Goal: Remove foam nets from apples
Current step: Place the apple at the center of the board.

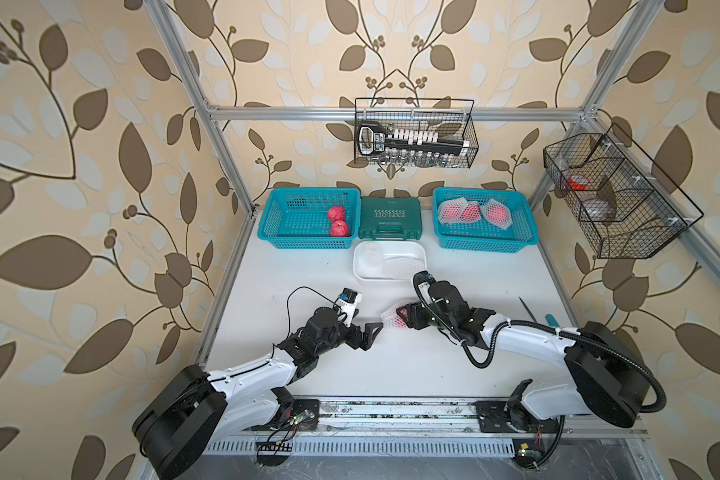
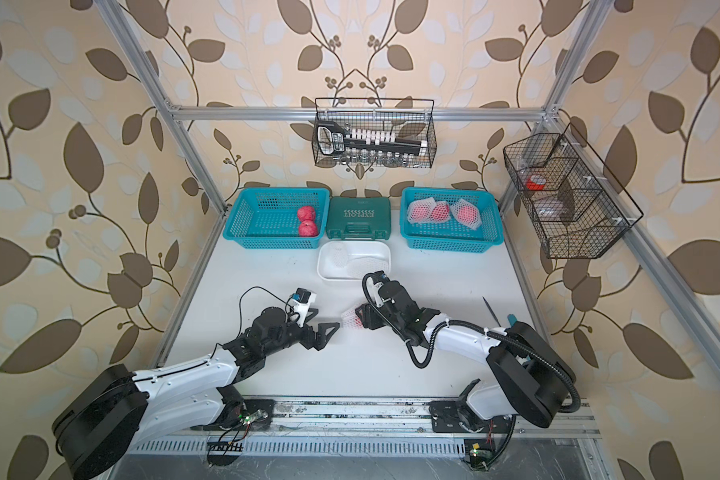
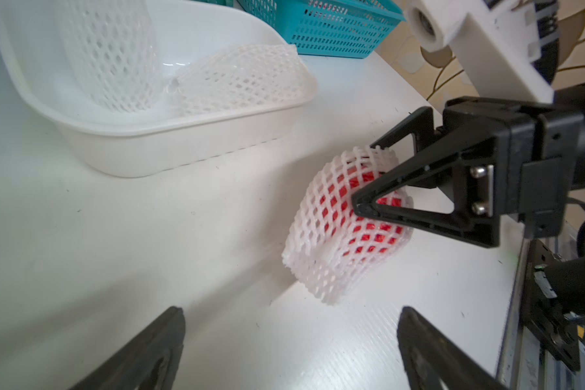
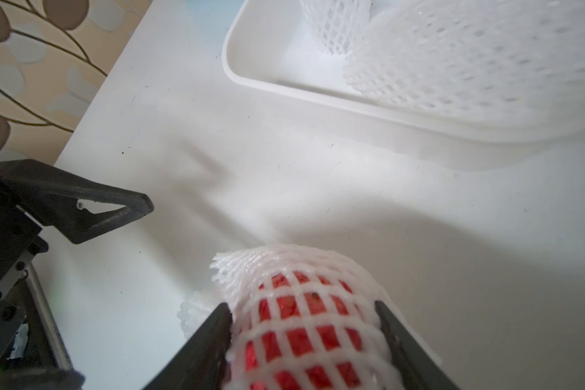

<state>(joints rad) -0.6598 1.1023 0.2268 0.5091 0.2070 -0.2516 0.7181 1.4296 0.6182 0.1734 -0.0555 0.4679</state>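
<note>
Foam net [image 3: 318, 243] sheathes apple [image 4: 299, 341], clamped in right end effector [image 4: 303, 305]; left end effector [image 3: 291, 312] gapes empty. Risk: pulling net drags apple loose, rolling across bench [image 1: 300, 270].

Looked bright and evenly lit; threw soft shadows across the table [image 1: 391, 374]; bowed straight lines near top-view edges; softened the foam nets [image 4: 470, 67] in the tub [image 4: 318, 98].

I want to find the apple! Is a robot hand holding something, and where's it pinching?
The right gripper grips the netted apple, jaws pressing two opposite sides of it around the middle. The left gripper is open, empty.
</note>
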